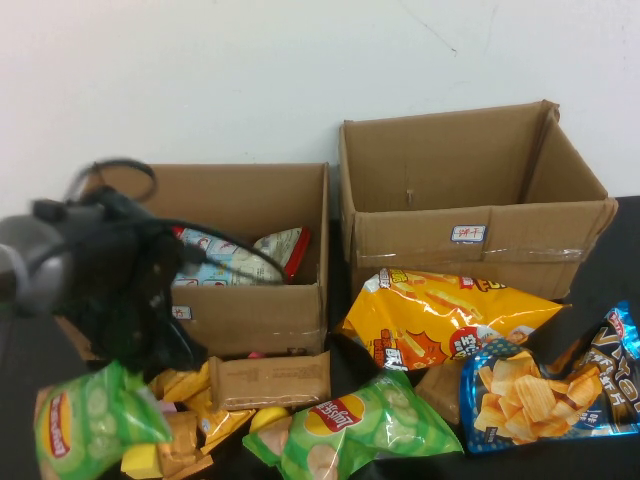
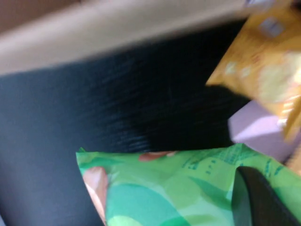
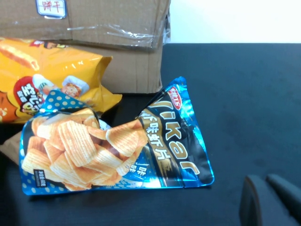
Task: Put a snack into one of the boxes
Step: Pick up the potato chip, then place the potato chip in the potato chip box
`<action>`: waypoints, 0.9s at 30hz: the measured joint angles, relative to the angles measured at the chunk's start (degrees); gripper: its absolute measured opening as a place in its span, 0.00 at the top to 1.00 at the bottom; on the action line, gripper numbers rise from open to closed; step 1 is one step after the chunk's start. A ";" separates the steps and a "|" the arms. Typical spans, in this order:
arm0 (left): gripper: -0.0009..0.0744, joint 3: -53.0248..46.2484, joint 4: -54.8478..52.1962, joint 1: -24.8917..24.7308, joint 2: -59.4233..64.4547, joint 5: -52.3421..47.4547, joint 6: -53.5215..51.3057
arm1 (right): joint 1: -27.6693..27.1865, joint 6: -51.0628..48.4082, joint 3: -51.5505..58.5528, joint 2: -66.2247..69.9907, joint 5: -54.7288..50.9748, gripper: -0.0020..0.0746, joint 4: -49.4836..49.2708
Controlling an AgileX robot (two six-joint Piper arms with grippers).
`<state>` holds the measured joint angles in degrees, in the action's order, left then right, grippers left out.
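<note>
**Left gripper clamped on the green bag**

We see the left gripper blurred, its fingers gripping the green bag at front left, just below the low box. The right gripper is cut off at the frame edge beside the blue bag; it's closed. Black table, white wall behind.

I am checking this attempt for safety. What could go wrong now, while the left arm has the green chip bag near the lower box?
1. The left claw holds the green Lay's bag by one edge only, so it may slip out.
2. The lower box already holds packets, and its front flap hangs out; the bag may catch there.
3. The right claw waits by the blue bag; it seems uninvolved.
</note>
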<state>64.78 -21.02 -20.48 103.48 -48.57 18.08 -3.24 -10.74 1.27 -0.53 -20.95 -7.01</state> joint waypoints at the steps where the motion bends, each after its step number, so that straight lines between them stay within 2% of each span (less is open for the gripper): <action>1: 0.97 0.00 0.87 0.00 -2.11 0.00 -0.78 | 0.00 0.27 0.00 0.00 0.00 0.98 0.00; 7: 0.98 1.03 7.05 0.00 -15.59 -1.31 -7.06 | 0.00 0.61 0.00 0.00 0.00 0.98 0.00; 11: 0.98 4.10 7.52 -1.02 -23.45 -2.00 -9.48 | 0.00 0.61 0.00 0.00 0.00 0.98 0.00; 15: 0.98 8.13 6.67 -1.55 -27.76 2.84 -12.10 | 0.00 0.64 0.00 0.00 0.00 0.98 0.00; 20: 0.98 10.33 0.91 -1.33 -25.35 13.64 -9.71 | 0.00 0.64 0.00 0.00 0.00 0.98 0.00; 27: 0.97 14.11 -6.09 1.73 -10.68 21.70 -4.61 | 0.00 0.73 0.00 0.00 0.00 0.98 0.00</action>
<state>78.89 -27.11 -18.75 92.80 -26.87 13.47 -3.24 -10.01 1.27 -0.53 -20.95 -7.01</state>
